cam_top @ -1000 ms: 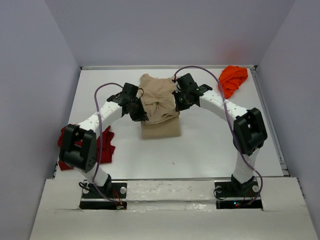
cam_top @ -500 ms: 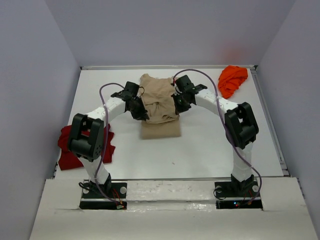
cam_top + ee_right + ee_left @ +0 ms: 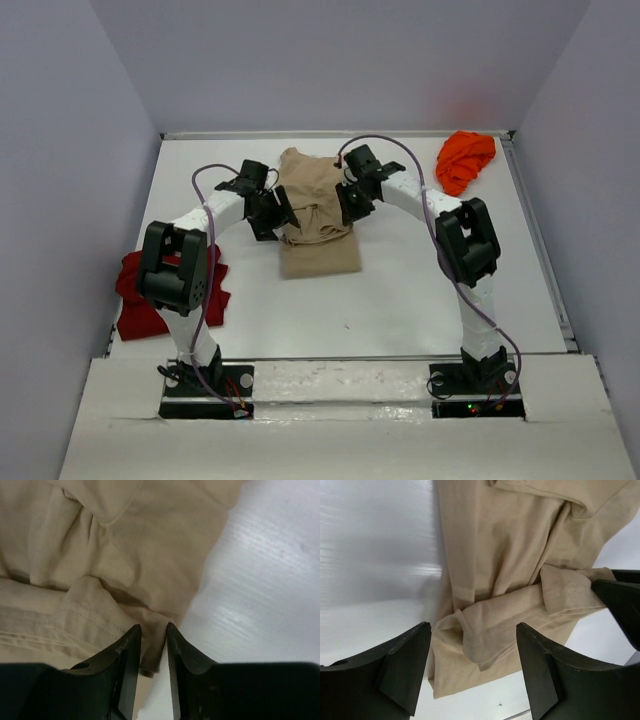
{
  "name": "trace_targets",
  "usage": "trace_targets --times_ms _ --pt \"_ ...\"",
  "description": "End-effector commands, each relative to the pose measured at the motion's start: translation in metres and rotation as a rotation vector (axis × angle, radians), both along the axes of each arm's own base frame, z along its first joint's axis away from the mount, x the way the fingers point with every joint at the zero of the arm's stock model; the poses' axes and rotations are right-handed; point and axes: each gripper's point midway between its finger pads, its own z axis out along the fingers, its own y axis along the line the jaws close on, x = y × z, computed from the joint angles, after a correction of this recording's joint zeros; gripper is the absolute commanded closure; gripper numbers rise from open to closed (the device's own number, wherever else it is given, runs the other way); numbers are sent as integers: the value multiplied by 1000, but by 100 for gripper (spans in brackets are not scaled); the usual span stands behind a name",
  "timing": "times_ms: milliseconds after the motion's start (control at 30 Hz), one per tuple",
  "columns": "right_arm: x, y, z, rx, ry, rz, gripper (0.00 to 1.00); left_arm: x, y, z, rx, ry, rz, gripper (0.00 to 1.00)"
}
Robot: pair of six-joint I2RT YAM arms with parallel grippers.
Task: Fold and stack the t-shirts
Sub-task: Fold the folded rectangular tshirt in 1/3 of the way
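Tan shirt (image 3: pixel 318 215), left gripper (image 3: pixel 472 647) wide open above, right gripper (image 3: pixel 153 636) barely parted at its edge, white table (image 3: pixel 400 290), grey walls (image 3: pixel 340 60)

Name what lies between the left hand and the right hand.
The bunched tan t-shirt fills the stretch between the left hand and the right hand, as the top view shows.

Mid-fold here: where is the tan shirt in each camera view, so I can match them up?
Top external: the tan shirt lies mid-picture on the white table.
Left wrist: the tan shirt fills the upper centre and right.
Right wrist: the tan shirt fills the upper left.
Shared landmark: the white table bordering the shirt, left in the left wrist view, right in the right wrist view.
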Motion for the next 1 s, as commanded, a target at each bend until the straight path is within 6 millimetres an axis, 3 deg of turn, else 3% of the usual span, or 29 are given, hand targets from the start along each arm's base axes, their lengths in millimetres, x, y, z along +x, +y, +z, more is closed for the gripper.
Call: trace_targets --times_ms 0,100,133,200,233,267,300,367,400,433,467,500,533,567,600,633,667,700,800,967 --pt "32 6 27 39 -92 21 57 18 2 20 1 -67 -7 21" --pt "46 1 31 -12 -130 11 45 22 3 26 10 -84 -8 21" --pt "58 0 43 -10 -161 4 38 25 4 34 15 -110 -2 21" --pt "63 -1 58 -17 -184 -2 37 29 11 55 43 -165 17 21" --pt "66 -3 75 -10 -214 -22 36 29 20 63 94 -191 33 21" --pt "64 -3 72 -13 -208 -22 36 28 23 70 112 -208 44 21" --pt "63 -8 88 -15 -241 -37 36 25 25 79 122 -229 48 21" --pt "56 -22 94 -69 -258 -91 36 15 32 110 148 -309 59 22" --pt "49 -22 101 -79 -274 -95 36 11 34 117 164 -324 60 22" --pt "40 -26 129 -62 -320 -123 36 7 34 123 173 -339 56 23" --pt "24 -31 117 -80 -286 -123 39 -2 34 122 221 -344 52 26" --pt "11 -29 119 -81 -282 -117 41 -11 32 132 226 -369 48 28" --pt "-3 -32 134 -56 -294 -146 46 -19 29 132 241 -373 38 32" --pt "-22 -42 108 -86 -228 -155 78 -34 21 123 265 -354 23 40" --pt "-34 -35 103 -44 -202 -156 98 -44 15 125 249 -361 9 46" --pt "-44 -36 108 -24 -213 -161 100 -50 8 120 232 -357 -12 51" --pt "-56 -29 101 -18 -207 -139 100 -60 3 103 226 -318 -39 79" --pt "-68 -29 84 -26 -179 -127 100 -64 0 94 226 -298 -50 99" --pt "-80 -21 75 25 -150 -115 100 -66 -5 58 256 -229 -73 100" --pt "-86 3 57 79 -94 -58 100 -57 -28 34 204 -189 -130 100"
